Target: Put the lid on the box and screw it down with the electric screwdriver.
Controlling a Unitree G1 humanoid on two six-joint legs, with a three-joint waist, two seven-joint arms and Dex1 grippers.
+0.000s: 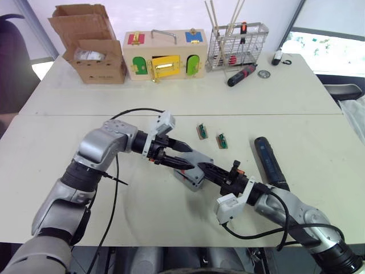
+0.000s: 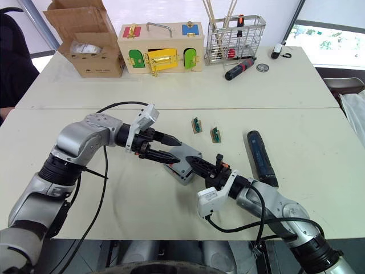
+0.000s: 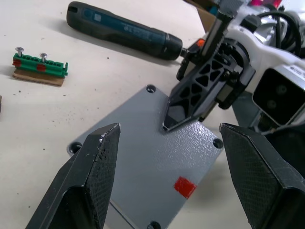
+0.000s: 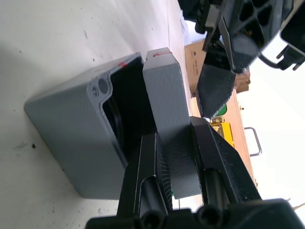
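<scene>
Flat grey square lid (image 4: 167, 102) pinched by edge in right gripper (image 4: 174, 157), tilted over open grey box (image 4: 81, 133) mid-table. Left gripper (image 3: 167, 176) spread wide, empty, hovering beside. Lid judged light, rigid, smooth; slip risk, edge grip best. Dark blue-black electric screwdriver (image 1: 271, 162) lying nearby, untouched.

cardboard carton (image 1: 91, 48), wooden latch box (image 1: 165, 54), wire basket (image 1: 236, 45)

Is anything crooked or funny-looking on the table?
Yes. The lid is not flat on the box yet: the right gripper pinches it by one edge, so it sits tilted with the box partly open. The left gripper is open above the lid. The electric screwdriver lies unused beside them.
</scene>
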